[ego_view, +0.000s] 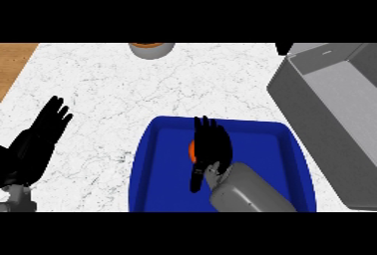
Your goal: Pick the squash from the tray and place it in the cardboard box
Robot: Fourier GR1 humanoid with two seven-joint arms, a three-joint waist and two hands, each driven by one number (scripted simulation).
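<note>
**Hand over the squash, not yet gripping**

Your right hand [211,149] lies flat, fingers straight, over the squash [191,149] in the blue tray [294,159]; curl off-centre and it could roll away; the grey box [324,79] waits right; your left hand [40,134] rests open.

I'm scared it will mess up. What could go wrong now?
The right hand covers most of the orange squash in the blue tray, so its straight fingers might push it away rather than curl round it. Afterwards, the grey box has a tall wall; a low carry might bump it.
</note>
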